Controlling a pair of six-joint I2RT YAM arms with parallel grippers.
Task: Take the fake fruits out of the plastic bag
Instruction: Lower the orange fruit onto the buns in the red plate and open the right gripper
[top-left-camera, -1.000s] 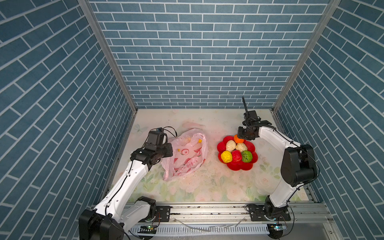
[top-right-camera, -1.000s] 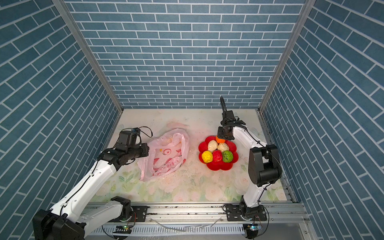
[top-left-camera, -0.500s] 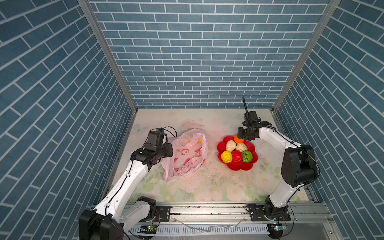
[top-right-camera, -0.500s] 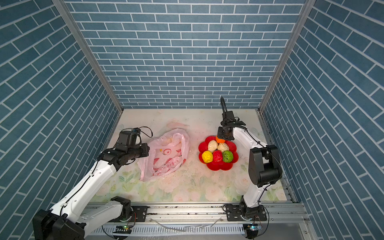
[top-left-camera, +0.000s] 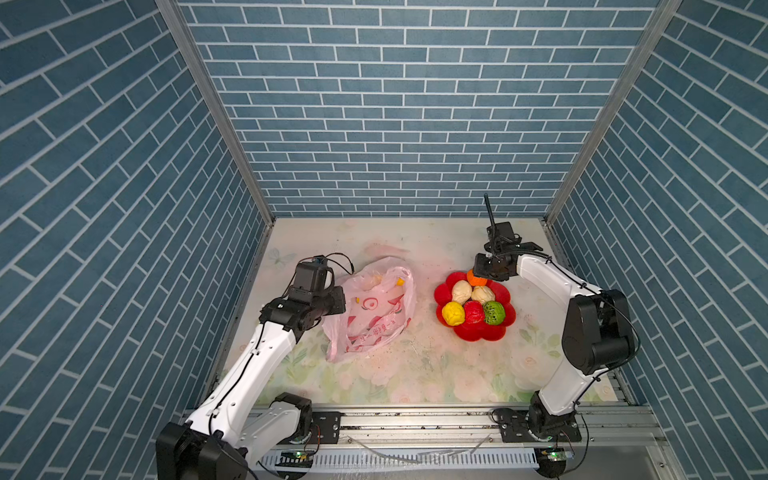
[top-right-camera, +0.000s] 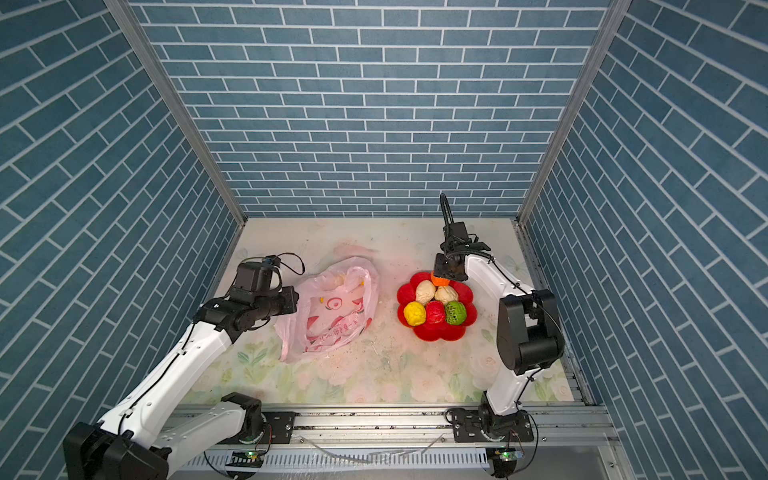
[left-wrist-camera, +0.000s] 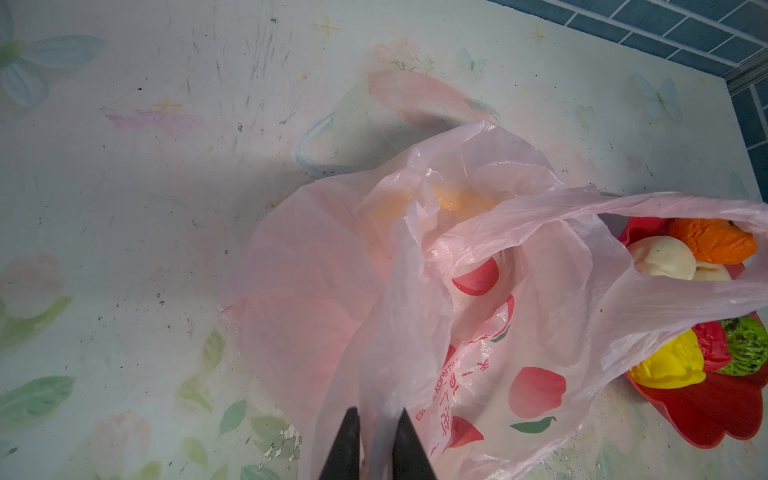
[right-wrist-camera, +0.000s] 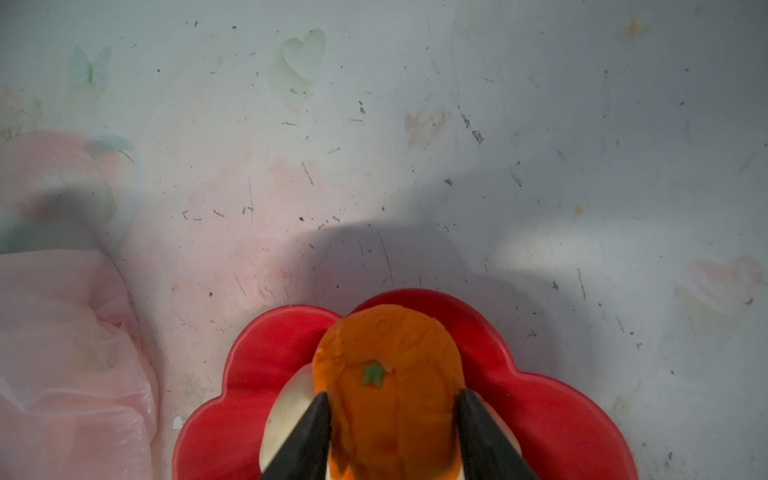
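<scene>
STEP likely: setting orange fruit (right-wrist-camera: 386, 353) on red dish (right-wrist-camera: 540, 399) | right gripper (right-wrist-camera: 392, 399) flanking it, grip or release untellable | left gripper (left-wrist-camera: 376, 413) pinched narrow on plastic bag (top-left-camera: 374, 307) rim, bag on worktop (top-left-camera: 415, 374) near dish | NEXT probably: widen, lift clear, fetch yellow fruit (left-wrist-camera: 457, 201) inside bag

Walls (top-left-camera: 395, 124): blue brick, three sides.
Corners: metal posts (top-left-camera: 218, 112).
Tabletop (top-left-camera: 415, 374): pale floral print (scuffed, crumb-speckled).
Front: metal rail (top-left-camera: 415, 422).
Light: even.

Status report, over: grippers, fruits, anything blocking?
Left gripper shut on plastic bag. Right gripper straddling orange fruit over red dish, grip unclear. Yellow fruit inside bag. Nothing blocking.
</scene>
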